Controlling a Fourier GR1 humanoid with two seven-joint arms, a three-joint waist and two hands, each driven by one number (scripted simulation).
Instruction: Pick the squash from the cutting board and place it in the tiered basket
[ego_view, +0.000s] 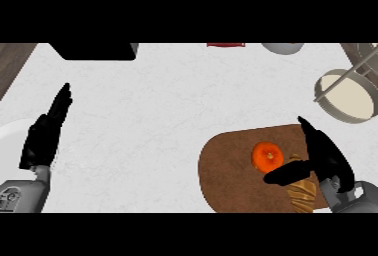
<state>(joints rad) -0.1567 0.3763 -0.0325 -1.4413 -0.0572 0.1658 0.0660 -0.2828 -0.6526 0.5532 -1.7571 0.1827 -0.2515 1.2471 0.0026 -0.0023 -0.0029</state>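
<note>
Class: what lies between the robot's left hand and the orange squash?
In the head view, nothing stands between the black left hand and the round orange squash: only bare white counter, then brown wooden cutting board.

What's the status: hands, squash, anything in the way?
Left hand open, resting at left. Right hand open beside squash, no grip yet. Squash on cutting board, basket upper right. Tan striped item under right hand.

Bare counter (170, 100) between cutting board (229, 170) and tiered basket (320, 89) seems passable.
</note>
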